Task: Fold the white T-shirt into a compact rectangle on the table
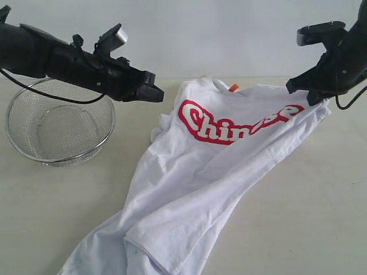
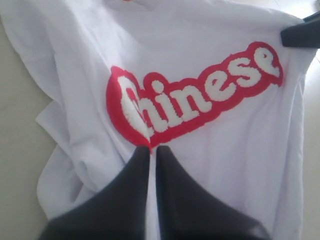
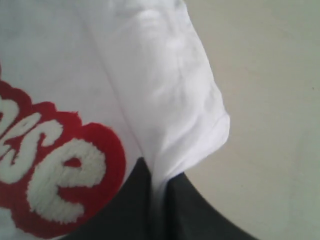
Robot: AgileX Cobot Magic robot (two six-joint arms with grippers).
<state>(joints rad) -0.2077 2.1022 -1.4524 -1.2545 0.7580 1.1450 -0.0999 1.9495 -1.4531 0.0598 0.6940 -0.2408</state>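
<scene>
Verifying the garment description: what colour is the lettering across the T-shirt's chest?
White lettering on red backing, on the white T-shirt; clearest in the left wrist view.

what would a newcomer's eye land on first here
The white T-shirt sprawled across the middle, with red-backed white "Chinese" lettering on its chest. The right gripper has its fingers shut on one sleeve, holding it up at far right. A round wire-mesh basket sits at the left.
</scene>
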